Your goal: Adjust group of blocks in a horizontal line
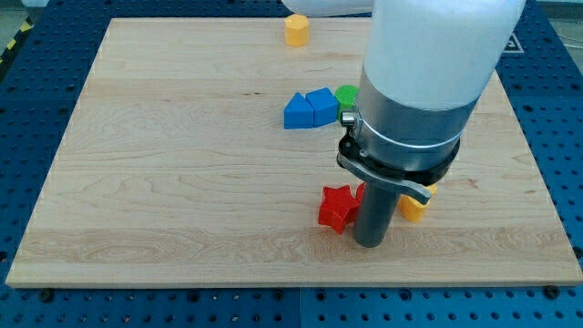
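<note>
My tip (pixel 368 243) rests on the board near the view's bottom, just right of a red star block (pixel 335 207) and touching or almost touching it. A second red block (pixel 361 192) peeks out behind the rod. A yellow block (pixel 414 207) lies just right of the rod, partly hidden. Two blue blocks (pixel 296 111) (pixel 322 106) sit side by side near the middle, with a green block (pixel 346 95) to their right, partly hidden by the arm. A yellow hexagonal block (pixel 296 29) stands alone at the view's top.
The wooden board (pixel 164 164) lies on a blue perforated table (pixel 27 109). The arm's white and grey body (pixel 424 82) covers the board's upper right part.
</note>
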Motion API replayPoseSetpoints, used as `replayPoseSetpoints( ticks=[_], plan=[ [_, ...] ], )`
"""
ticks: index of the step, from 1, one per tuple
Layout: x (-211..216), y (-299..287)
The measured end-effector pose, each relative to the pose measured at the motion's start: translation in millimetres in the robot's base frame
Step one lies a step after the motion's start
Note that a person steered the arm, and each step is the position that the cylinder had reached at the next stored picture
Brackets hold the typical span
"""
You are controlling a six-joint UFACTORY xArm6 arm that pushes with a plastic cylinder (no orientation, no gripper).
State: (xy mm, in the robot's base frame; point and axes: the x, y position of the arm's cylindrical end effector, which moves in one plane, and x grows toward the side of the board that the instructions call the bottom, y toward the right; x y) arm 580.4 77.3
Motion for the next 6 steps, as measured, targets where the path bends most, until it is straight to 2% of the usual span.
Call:
replayPoseSetpoints(
  ticks=[2, 3, 5, 6],
  plan=[
    [27.2, 18.9],
    [29.8, 56.4],
    [30.9, 69.0],
    [32.0, 94.9]
  ],
)
